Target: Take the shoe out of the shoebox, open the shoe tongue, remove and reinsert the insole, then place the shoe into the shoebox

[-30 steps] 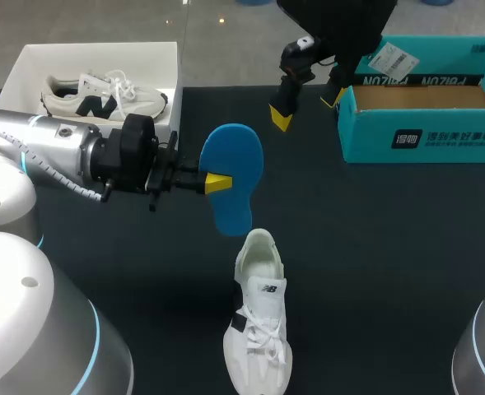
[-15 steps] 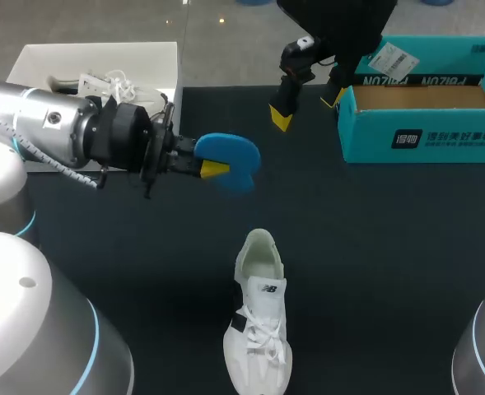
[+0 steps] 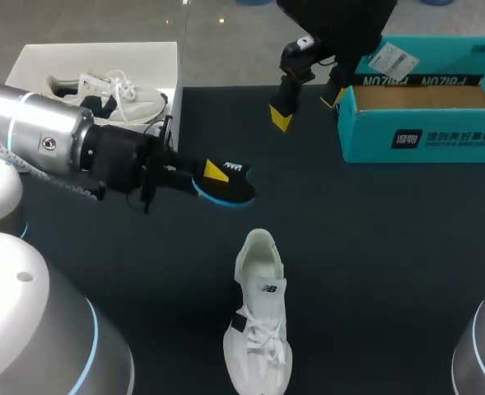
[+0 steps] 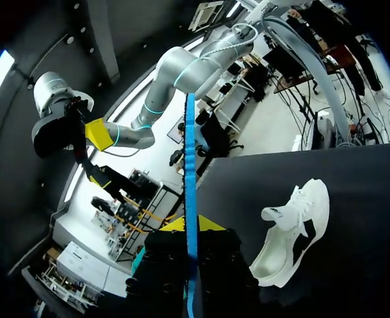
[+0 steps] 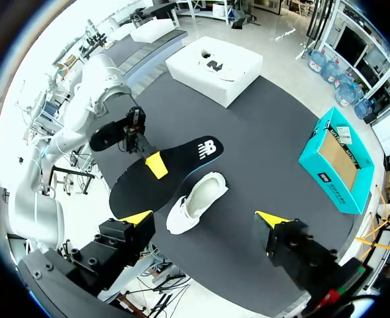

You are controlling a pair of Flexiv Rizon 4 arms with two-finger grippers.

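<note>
My left gripper (image 3: 216, 174) is shut on the insole (image 3: 230, 188) and holds it in the air above the black table, dark top side up, blue edge showing. In the left wrist view the insole (image 4: 190, 152) stands edge-on as a thin blue strip between the fingers of the left gripper (image 4: 189, 226). The white shoe (image 3: 258, 325) lies on the table below the insole, opening towards it, toe towards the front edge. The shoe (image 5: 196, 201) and the insole (image 5: 165, 173) are in front of and to the left of my right gripper (image 5: 204, 218), which hangs open and high near the teal shoebox (image 3: 423, 136).
The teal shoebox stands open at the back right. A white box (image 3: 28, 62) at the back left holds a second shoe (image 3: 123, 100), beige with dark marks. My right gripper (image 3: 308, 105) hovers between the two boxes.
My left wrist has turned the insole from blue underside facing up to dark top side up, and shifted it slightly back. The right arm and the shoe have not moved.
</note>
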